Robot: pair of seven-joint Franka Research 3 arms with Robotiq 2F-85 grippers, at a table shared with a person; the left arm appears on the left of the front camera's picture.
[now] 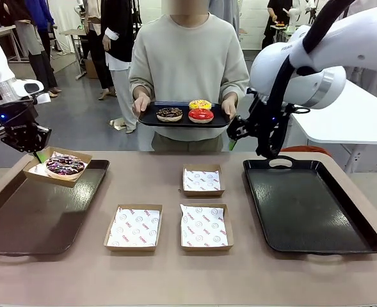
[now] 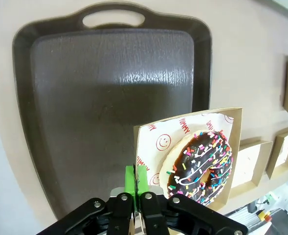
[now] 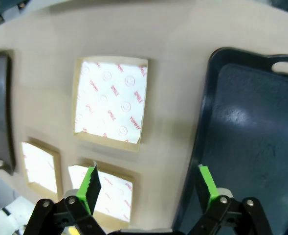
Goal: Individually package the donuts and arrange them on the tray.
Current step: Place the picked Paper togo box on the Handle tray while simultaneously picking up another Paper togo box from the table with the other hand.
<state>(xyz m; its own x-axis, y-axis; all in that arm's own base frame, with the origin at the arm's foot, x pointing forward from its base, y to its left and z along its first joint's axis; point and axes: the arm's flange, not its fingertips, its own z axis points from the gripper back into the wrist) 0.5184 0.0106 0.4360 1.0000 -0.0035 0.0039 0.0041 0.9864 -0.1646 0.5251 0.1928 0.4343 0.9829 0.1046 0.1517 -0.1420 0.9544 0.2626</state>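
Observation:
My left gripper (image 1: 40,155) is shut on the edge of a paper-lined cardboard box (image 1: 44,169) that carries the sprinkled chocolate donut (image 1: 64,166), held tilted over the left dark tray (image 1: 28,224). In the left wrist view the green fingers (image 2: 136,178) pinch the box (image 2: 151,139) at its corner, with the donut (image 2: 200,166) inside and the tray (image 2: 109,98) beneath. Across the table a person holds a dark tray (image 1: 151,119) with the chocolate donut (image 1: 169,114), yellow donut (image 1: 200,104) and red donut (image 1: 201,116). My right gripper (image 1: 236,137) (image 3: 148,186) hangs open above the table.
Three empty lined boxes (image 1: 201,180) (image 1: 134,226) (image 1: 205,226) lie in the table's middle; the right wrist view has them as boxes (image 3: 110,100) (image 3: 38,166) (image 3: 112,188). A second dark tray (image 1: 310,204) (image 3: 251,137) sits at the right. People stand farther back.

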